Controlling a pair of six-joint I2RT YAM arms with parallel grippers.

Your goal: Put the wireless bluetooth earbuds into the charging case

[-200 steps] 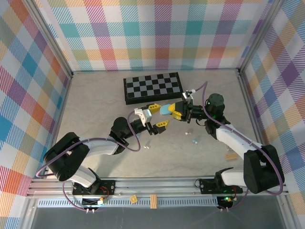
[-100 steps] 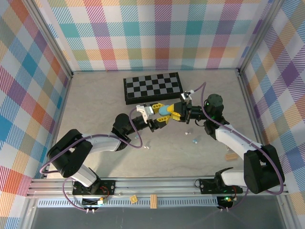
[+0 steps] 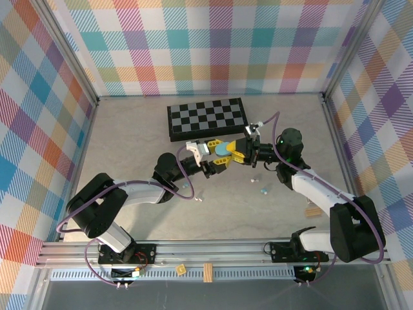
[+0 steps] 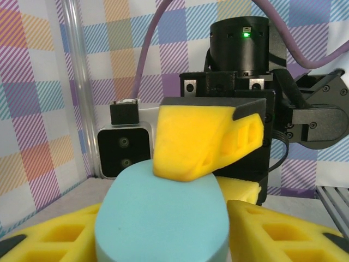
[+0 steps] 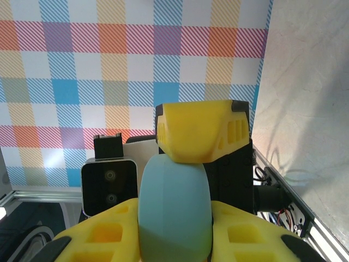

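The charging case (image 3: 223,149), a light blue pebble, hangs above the table's middle between both grippers. My right gripper (image 3: 237,155) is shut on it from the right, and the case (image 5: 173,213) stands between its yellow fingers. My left gripper (image 3: 215,156) comes from the left with its fingers open on both sides of the case (image 4: 163,218). The right gripper's finger (image 4: 202,142) lies across the case's top. Four earbuds lie loose on the table: two white earbuds and two light blue earbuds.
A black-and-white chessboard (image 3: 206,119) lies flat behind the grippers. A small wooden block (image 3: 313,211) sits at the right near the right arm. Plaid walls close in the table on three sides. A metal rail (image 3: 213,252) runs along the near edge.
My left gripper has moved right to the case and brought its fingers in around it. The right gripper has held the case in the same place.
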